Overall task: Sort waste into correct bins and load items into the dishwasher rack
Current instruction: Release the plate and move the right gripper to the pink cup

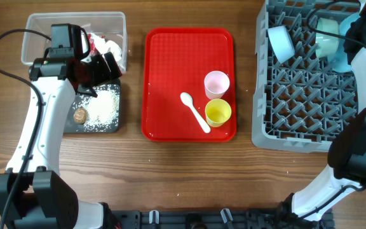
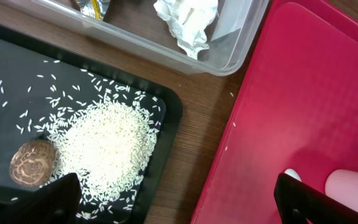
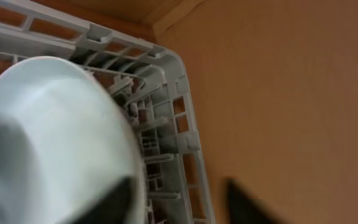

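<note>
A red tray (image 1: 170, 76) holds a pink cup (image 1: 216, 83), a yellow cup (image 1: 218, 112) and a white spoon (image 1: 194, 111). My left gripper (image 1: 100, 67) is open and empty. It hovers over the edge between the black tray (image 1: 116, 121) of rice and the clear bin (image 1: 122, 38). In the left wrist view my fingers (image 2: 179, 205) straddle the black tray (image 2: 166, 118) and the red tray (image 2: 303, 93). My right gripper (image 1: 359, 25) is open at the far corner of the grey rack (image 1: 259, 95). In the right wrist view its fingers (image 3: 185, 202) sit beside a pale bowl (image 3: 48, 130).
The clear bin (image 2: 241, 43) holds crumpled white paper (image 2: 188, 22) and a wrapper (image 2: 92, 6). Loose rice (image 2: 107, 146) and a brown round item (image 2: 33, 163) lie on the black tray. The rack holds a white cup (image 1: 280, 43) and pale bowls (image 1: 328, 32).
</note>
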{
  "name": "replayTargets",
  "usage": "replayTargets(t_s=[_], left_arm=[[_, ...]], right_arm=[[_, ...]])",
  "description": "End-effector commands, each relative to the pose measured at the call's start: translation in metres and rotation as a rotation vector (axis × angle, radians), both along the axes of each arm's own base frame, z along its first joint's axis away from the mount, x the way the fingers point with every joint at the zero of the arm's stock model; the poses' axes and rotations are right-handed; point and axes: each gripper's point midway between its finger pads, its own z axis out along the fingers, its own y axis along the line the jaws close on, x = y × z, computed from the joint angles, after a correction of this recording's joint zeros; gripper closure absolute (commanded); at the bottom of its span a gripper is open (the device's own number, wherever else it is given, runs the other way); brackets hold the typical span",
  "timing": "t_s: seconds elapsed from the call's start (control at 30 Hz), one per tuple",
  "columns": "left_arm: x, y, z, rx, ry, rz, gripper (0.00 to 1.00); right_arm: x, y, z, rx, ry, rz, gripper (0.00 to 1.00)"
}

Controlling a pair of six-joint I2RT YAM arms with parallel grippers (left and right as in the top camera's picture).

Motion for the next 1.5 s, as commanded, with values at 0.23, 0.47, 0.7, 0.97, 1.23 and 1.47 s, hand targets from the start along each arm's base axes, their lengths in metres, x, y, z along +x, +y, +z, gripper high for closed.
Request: replayTargets(t_s=[0.23,0.47,0.7,0.97,1.23,1.47], left_arm=[[-0.004,-0.001,0.0,-0.015,0.006,0.007,0.0],[0.001,-0.001,0.003,-0.014,-0.013,0.006,0.0],[0.004,0.0,0.004,-0.014,-0.029,0.007,0.0],[0.003,0.0,0.004,-0.014,-0.024,0.006,0.0],[0.0,-0.001,0.002,-0.014,-0.009,0.006,0.0],[0.013,-0.083,0.016,-0.064,-0.127,-0.312,0.0]], right_arm=[[-0.028,0.009,0.113,0.103,-0.476,-0.132,0.0],[-0.059,0.236,0.149,0.879,-0.467,0.405,0.0],[-0.083,0.414,0.025,1.043,0.098,0.551,0.0],[-0.089,0.424,-0.118,1.01,0.358,0.122,0.25],[-0.089,0.396,-0.14,0.984,0.368,0.023,0.31],[-0.061,0.379,-0.04,1.046,0.119,0.165,0.27]])
